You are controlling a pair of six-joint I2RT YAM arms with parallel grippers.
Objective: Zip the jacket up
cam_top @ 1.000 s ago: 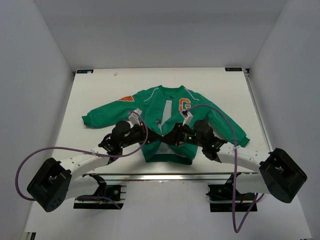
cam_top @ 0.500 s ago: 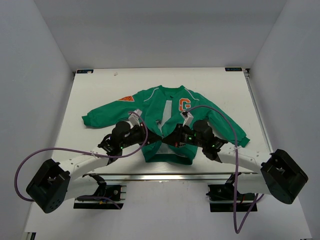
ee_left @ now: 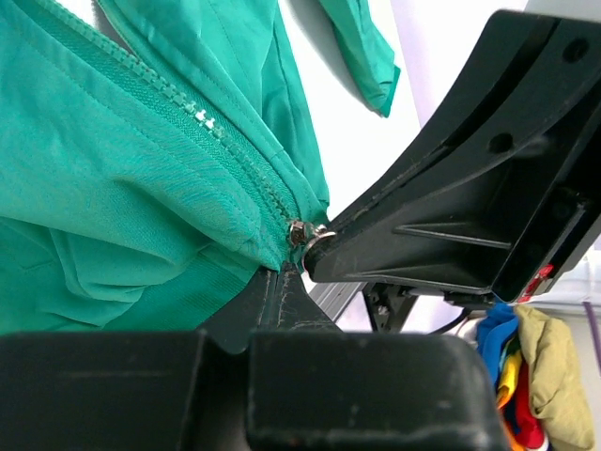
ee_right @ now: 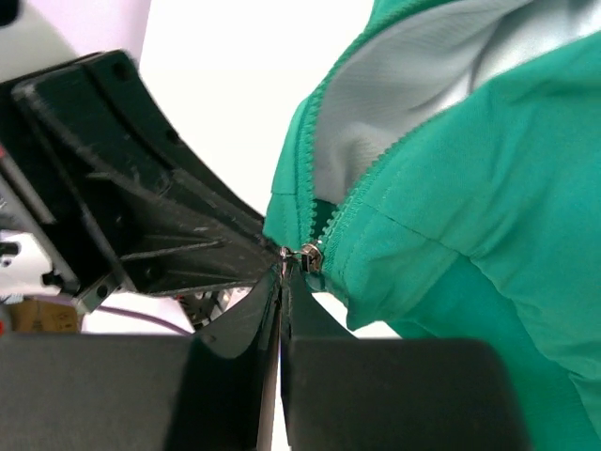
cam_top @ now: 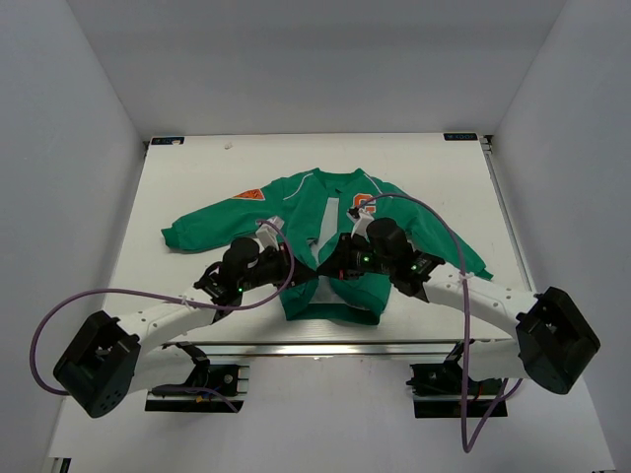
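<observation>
The green jacket [cam_top: 296, 212] lies flat on the white table [cam_top: 197, 177], collar far and hem near, its front open and showing pale lining [cam_top: 328, 219]. My two grippers meet at the lower front, just above the hem. My left gripper [cam_top: 307, 266] is shut on green fabric at the zip's bottom end [ee_left: 268, 249], its tips [ee_left: 282, 274] just under the metal slider [ee_left: 299, 232]. My right gripper [cam_top: 331, 266] is shut on the slider's pull tab [ee_right: 293, 257], its tips [ee_right: 284, 272] beside the slider [ee_right: 312, 256]. My right wrist hides part of the orange G [cam_top: 362, 203].
An aluminium rail [cam_top: 325, 347] runs along the table's near edge between the arm bases. White walls enclose the table on three sides. A heap of coloured cloth [ee_left: 515, 362] shows beyond the table edge in the left wrist view. Purple cables loop off both arms.
My right wrist has swung away from me and leftward, now covering part of the G. The left arm has barely moved. The right gripper has closed and the left stays shut at the lower front.
</observation>
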